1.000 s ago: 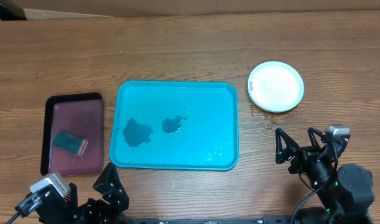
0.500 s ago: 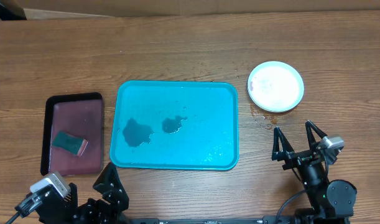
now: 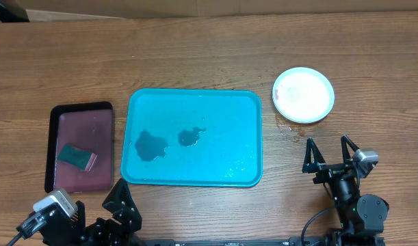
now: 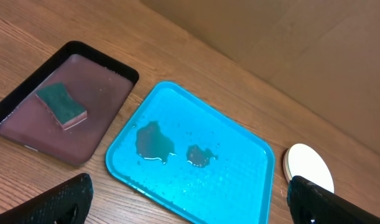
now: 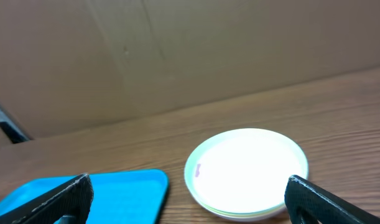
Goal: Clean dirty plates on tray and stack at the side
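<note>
The turquoise tray point(image 3: 222, 116) lies mid-table with no plate on it, only two water puddles point(image 3: 152, 145). The plates point(image 3: 303, 94) sit stacked on the wood to its right, a white one on top. In the right wrist view the plates point(image 5: 245, 171) show mint and yellow-green rims beneath and a small reddish mark near the left rim. My right gripper point(image 3: 328, 156) stands open just in front of the stack, apart from it, holding nothing. My left gripper point(image 3: 121, 203) is open at the front left, short of the tray point(image 4: 239, 180).
A dark maroon tray point(image 3: 92, 126) with a black rim lies left of the turquoise one, with a green sponge point(image 3: 76, 156) on it. Cardboard walls the table's far edge. A few wet spots mark the wood point(image 3: 287, 130) between tray and plates.
The right arm has come down a little and squared up, its gripper still open. Plates, trays and left arm stay put.
</note>
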Robot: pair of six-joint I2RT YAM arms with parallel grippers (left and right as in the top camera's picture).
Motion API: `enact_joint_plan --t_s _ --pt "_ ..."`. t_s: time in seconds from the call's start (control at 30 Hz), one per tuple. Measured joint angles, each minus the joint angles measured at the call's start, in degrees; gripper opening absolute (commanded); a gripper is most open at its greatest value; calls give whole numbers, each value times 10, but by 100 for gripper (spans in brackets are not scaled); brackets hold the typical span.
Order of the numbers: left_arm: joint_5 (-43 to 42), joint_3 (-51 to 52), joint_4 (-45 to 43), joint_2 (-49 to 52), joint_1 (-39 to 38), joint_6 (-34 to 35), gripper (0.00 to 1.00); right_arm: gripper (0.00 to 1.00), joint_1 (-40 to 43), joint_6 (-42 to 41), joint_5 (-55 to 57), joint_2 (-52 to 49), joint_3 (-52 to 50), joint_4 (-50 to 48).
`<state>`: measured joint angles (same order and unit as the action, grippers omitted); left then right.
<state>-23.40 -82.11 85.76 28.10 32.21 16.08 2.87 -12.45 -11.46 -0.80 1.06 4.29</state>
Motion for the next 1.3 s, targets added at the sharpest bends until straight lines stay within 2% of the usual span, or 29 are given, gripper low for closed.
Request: enact_joint_plan --t_s 0.33,0.77,1.0,1.3 --pt "0 0 0 0 0 0 100 100 4 77 14 0 0 0" --pt "0 0 0 0 0 0 100 100 4 91 14 0 0 0" --pt "0 0 0 0 -52 0 100 100 4 92 14 0 0 0" --pt "0 0 0 0 -52 0 100 100 4 92 14 0 0 0"
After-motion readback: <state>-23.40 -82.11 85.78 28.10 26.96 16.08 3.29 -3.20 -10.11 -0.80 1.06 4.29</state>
